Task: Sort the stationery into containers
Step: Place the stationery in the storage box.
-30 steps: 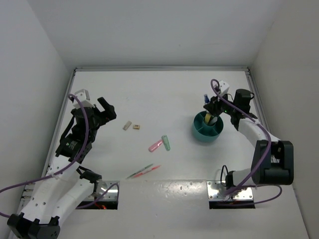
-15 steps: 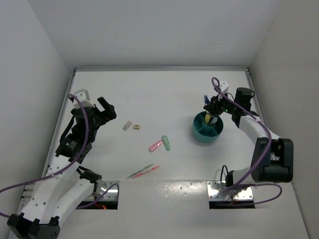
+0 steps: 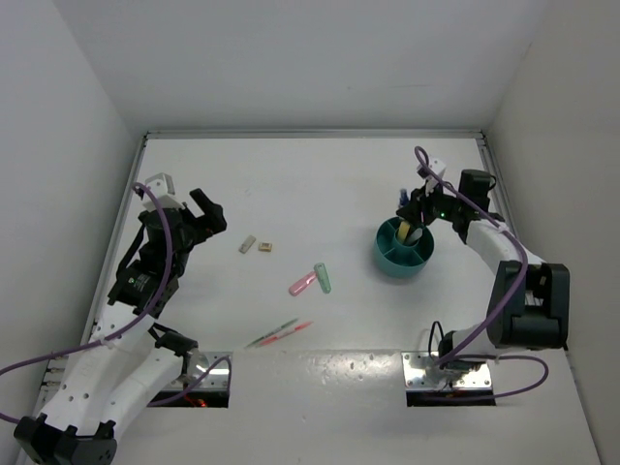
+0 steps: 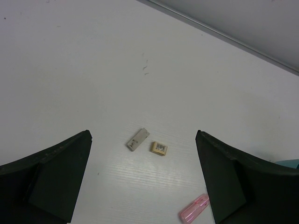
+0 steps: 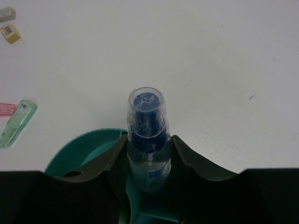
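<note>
My right gripper (image 3: 411,205) is shut on the clear blue-capped tube (image 5: 147,135) and holds it upright over the far rim of the teal cup (image 3: 386,254), which also shows in the right wrist view (image 5: 79,149). A yellow marker (image 3: 413,233) stands in the cup. My left gripper (image 3: 205,215) is open and empty at the far left. A grey block and a beige block (image 3: 248,244) (image 3: 263,247) lie ahead of it, as the left wrist view shows (image 4: 138,139) (image 4: 159,148). A pink marker (image 3: 303,283) and a green marker (image 3: 323,277) lie mid-table. Thin pink and green pens (image 3: 279,332) lie nearer the front.
White walls enclose the table on three sides. Two metal base plates (image 3: 448,371) sit at the near edge. The pink marker (image 4: 194,214) shows at the bottom of the left wrist view, the green marker (image 5: 17,122) at the left of the right wrist view.
My right gripper has barely moved with the tube, staying over the cup's far side. The left arm has not moved.
</note>
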Robot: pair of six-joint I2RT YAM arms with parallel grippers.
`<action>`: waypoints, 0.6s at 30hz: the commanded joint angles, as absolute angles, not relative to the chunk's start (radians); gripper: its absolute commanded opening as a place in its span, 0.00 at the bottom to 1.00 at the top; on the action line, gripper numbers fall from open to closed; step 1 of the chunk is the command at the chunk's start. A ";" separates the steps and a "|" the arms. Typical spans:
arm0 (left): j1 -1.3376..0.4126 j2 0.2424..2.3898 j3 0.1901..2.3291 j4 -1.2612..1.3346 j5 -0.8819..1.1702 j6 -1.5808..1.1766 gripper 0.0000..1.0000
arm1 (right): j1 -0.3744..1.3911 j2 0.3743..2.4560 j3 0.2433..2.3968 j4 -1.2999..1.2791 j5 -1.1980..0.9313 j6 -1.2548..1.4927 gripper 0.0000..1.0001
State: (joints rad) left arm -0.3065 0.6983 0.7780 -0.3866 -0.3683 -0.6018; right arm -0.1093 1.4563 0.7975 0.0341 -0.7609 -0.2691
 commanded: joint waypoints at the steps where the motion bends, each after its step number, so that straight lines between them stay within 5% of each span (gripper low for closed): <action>1: -0.298 0.695 0.781 -0.347 -0.359 -0.584 1.00 | -0.120 1.465 0.847 0.040 -0.831 -0.299 0.40; 14: -0.298 0.695 0.772 -0.347 -0.327 -0.575 0.96 | -0.129 1.402 0.868 -0.017 -0.882 -0.330 0.50; 17: -0.298 0.704 0.762 -0.313 -0.250 -0.555 0.76 | -0.138 1.341 0.890 -0.041 -0.905 -0.301 0.53; 18: -0.298 0.713 0.752 -0.313 -0.233 -0.545 0.62 | -0.138 1.300 0.890 -0.041 -0.905 -0.279 0.54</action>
